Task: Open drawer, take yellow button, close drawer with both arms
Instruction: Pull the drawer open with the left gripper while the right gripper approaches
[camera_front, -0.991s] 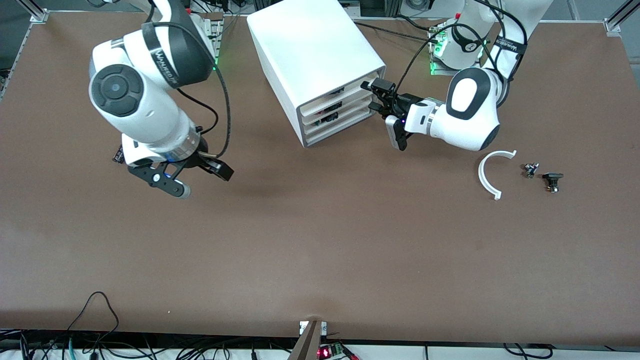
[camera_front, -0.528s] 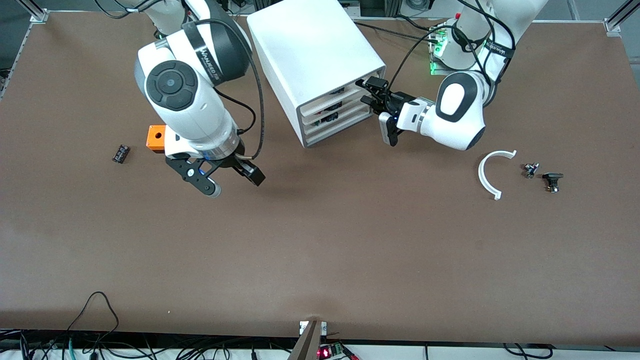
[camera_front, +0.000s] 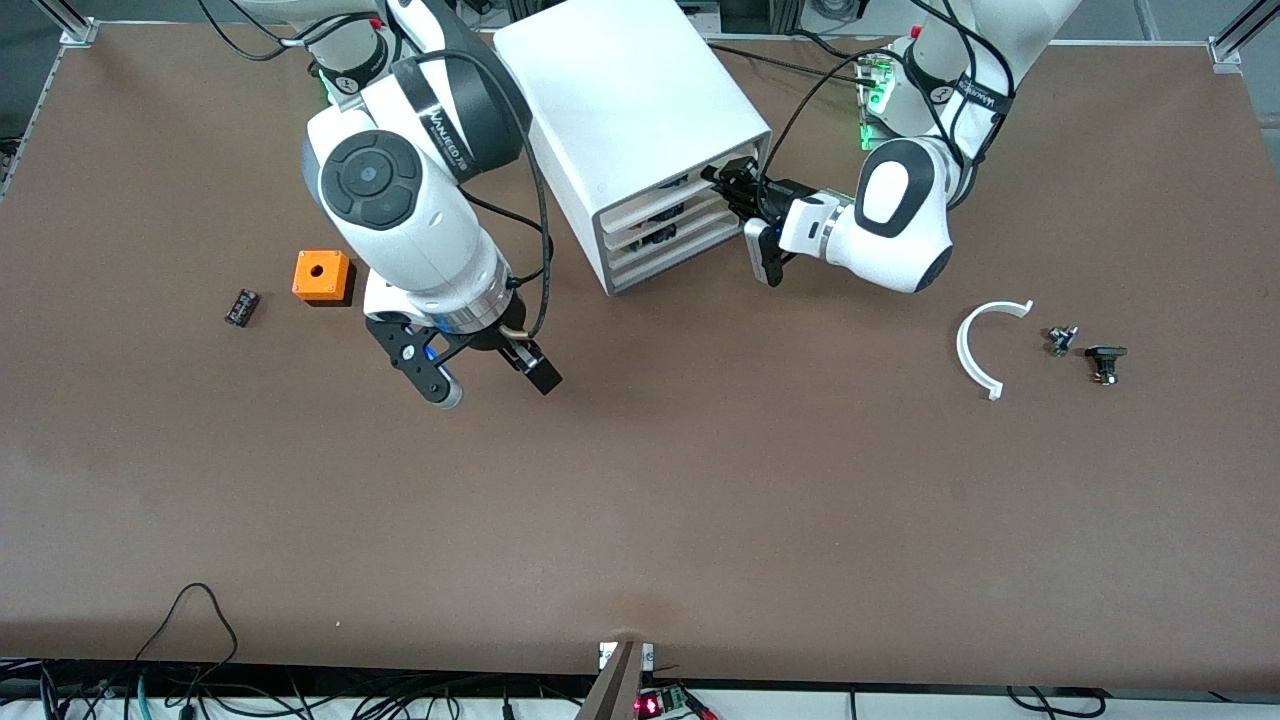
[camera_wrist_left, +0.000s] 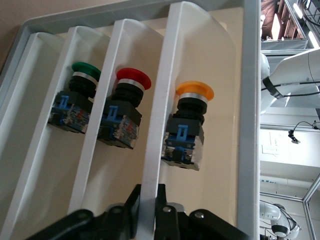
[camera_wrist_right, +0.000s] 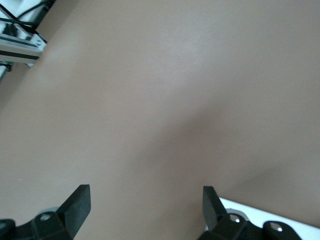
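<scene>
The white cabinet (camera_front: 620, 90) stands at the table's back middle, its drawers shut. My left gripper (camera_front: 725, 183) is at the top drawer (camera_front: 660, 190) and is shut on that drawer's cream front lip (camera_wrist_left: 165, 100), one finger on each side of it (camera_wrist_left: 148, 205). In the left wrist view the button (camera_wrist_left: 192, 125), orange-yellow cap on a black body, lies inside this drawer just past the gripped lip. My right gripper (camera_front: 497, 388) hangs open over bare table, with nothing between its fingers (camera_wrist_right: 145, 200).
A green-capped button (camera_wrist_left: 82, 95) and a red-capped one (camera_wrist_left: 131, 97) lie in the two drawers below. An orange cube (camera_front: 321, 276) and a small black part (camera_front: 241, 307) lie toward the right arm's end. A white arc (camera_front: 975, 345) and two small parts (camera_front: 1104, 362) lie toward the left arm's end.
The left gripper moved in to the cabinet and shut on the top drawer's front lip. The right arm swung toward the cabinet, uncovering the orange cube.
</scene>
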